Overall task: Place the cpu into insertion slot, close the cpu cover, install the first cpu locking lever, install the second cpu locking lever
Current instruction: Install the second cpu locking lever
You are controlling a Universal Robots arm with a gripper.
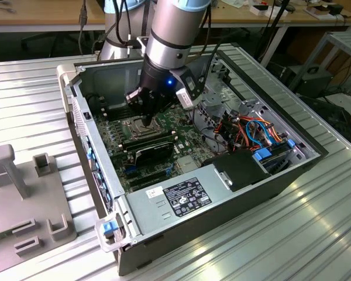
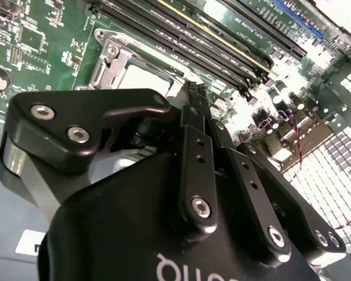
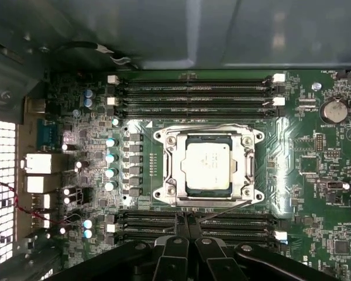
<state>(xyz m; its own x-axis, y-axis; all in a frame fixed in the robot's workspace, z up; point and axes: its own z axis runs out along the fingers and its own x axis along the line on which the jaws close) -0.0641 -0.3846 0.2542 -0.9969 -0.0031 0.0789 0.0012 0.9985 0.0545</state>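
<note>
The cpu (image 3: 206, 165), a silver square chip, lies in the insertion slot (image 3: 165, 153) on the green motherboard. The cpu cover (image 3: 243, 167), a silvery frame, lies flat around the chip. One thin wire locking lever (image 3: 205, 126) runs along the cover's far edge. Another locking lever (image 3: 228, 211) stands out at an angle from the near edge, and its free end reaches right beside my fingertips. My gripper (image 3: 185, 220) is shut, its black fingers (image 2: 194, 117) pressed together just off the slot's near side, over the memory sticks. In the exterior view the gripper (image 1: 146, 120) hangs low over the slot (image 1: 134, 127).
Long black memory sticks (image 3: 193, 88) flank the slot on two sides. The open computer case (image 1: 99, 170) walls in the board, with cables (image 1: 251, 132), a drive cage and a power supply (image 1: 181, 196) at the exterior view's right. A grey fixture (image 1: 23, 193) stands on the ribbed table.
</note>
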